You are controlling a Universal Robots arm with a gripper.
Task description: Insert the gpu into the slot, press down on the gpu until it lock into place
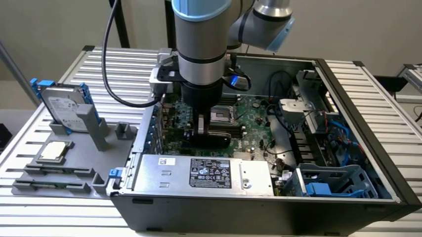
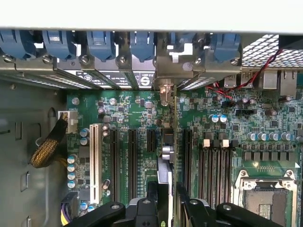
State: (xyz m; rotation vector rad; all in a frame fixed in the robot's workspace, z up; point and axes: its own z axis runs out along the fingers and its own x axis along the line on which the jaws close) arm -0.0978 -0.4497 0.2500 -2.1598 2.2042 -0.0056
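The gripper (image 2: 168, 201) is closed narrow on the gpu (image 2: 169, 142), which is seen edge-on in the wrist view: a thin card, green board edge, silver bracket end at the case's rear wall. The card is held upright, down among the motherboard's (image 2: 137, 118) expansion connectors; the slot itself cannot be made out. Black connectors (image 2: 132, 161) flank it, a white one (image 2: 93, 163) further off. Outside the case (image 1: 369, 197), a hard drive (image 1: 63, 106) with blue rails is stood in a grey fixture.

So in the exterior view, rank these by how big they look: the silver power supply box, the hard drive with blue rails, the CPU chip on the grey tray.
1. Power supply box, largest.
2. Hard drive.
3. CPU chip, smallest.
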